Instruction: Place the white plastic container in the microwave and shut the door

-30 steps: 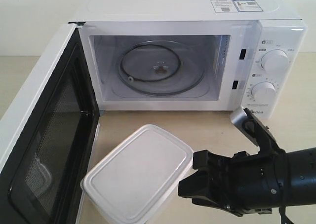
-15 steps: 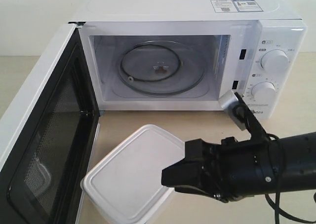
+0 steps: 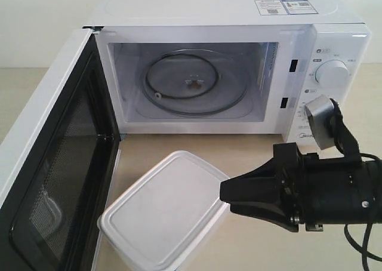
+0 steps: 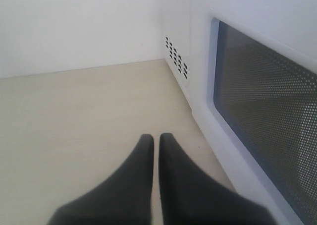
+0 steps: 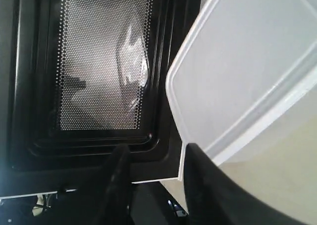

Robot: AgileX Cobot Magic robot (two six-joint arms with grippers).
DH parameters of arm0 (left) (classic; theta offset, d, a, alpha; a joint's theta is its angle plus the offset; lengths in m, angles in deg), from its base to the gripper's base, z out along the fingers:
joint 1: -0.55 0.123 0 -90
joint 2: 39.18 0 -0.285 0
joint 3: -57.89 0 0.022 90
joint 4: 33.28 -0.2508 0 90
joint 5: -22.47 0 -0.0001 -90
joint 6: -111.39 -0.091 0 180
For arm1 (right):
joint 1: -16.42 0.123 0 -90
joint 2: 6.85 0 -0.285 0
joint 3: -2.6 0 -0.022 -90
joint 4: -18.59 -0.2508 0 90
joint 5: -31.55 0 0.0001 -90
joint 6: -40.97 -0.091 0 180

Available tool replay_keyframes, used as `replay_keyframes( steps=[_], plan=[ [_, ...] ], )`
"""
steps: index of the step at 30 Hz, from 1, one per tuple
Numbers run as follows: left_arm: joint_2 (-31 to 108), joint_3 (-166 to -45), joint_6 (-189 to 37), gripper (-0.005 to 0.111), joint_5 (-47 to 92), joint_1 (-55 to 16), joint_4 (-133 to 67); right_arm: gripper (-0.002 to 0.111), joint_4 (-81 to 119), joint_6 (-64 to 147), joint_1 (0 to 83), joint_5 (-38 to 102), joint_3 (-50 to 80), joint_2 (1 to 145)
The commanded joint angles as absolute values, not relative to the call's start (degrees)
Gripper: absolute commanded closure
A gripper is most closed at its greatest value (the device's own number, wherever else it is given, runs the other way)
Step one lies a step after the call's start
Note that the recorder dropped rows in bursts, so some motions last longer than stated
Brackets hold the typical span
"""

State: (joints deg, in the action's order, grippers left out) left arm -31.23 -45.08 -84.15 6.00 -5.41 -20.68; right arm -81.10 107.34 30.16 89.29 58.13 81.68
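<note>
On the worktop [image 3: 256, 148], just in front of the open microwave [image 3: 227, 8], we see the white plastic container [image 3: 167, 211] sitting flat with its closed top up. Its long axis runs on a diagonal. One short end points toward the microwave's front and somewhat to the right, the other toward the near edge beside the door [image 3: 54, 163]. The near-left corner lies close to the door's lower edge; whether they touch we cannot tell. The door is swung wide to the left, its black mesh-lined inner face turned toward the container. Inside the cavity sits the glass turntable [image 3: 194, 83].

The right arm [image 3: 334, 193] reaches in from the right, low over the worktop. The right jaws point leftward at the container's right-hand corner, their tips clear of its rim. In the right wrist view we see the right jaws partly open, with that rounded corner ahead of them, and they hold nothing. In the left wrist view, the left jaws are pressed together with only a thin slit between them. They are empty and hover over the worktop beside the door's outer face and its window.
</note>
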Motion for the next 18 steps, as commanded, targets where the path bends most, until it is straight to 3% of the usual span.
replay_keyframes(
  steps=[1, 8, 18],
  plan=[
    [-31.4, -44.9, -83.6, 0.102, 5.8, -5.2, -20.2, 0.073, -81.4, 106.7, 29.7, 87.3, 58.6, 83.3],
    [-31.4, -44.9, -83.6, 0.102, 5.8, -5.2, -20.2, 0.073, -81.4, 104.0, 32.3, 84.1, 57.9, 96.4],
    [-31.4, -44.9, -83.6, 0.102, 5.8, -5.2, -20.2, 0.073, -81.4, 99.0, 32.4, 83.0, 54.0, 97.1]
  ],
)
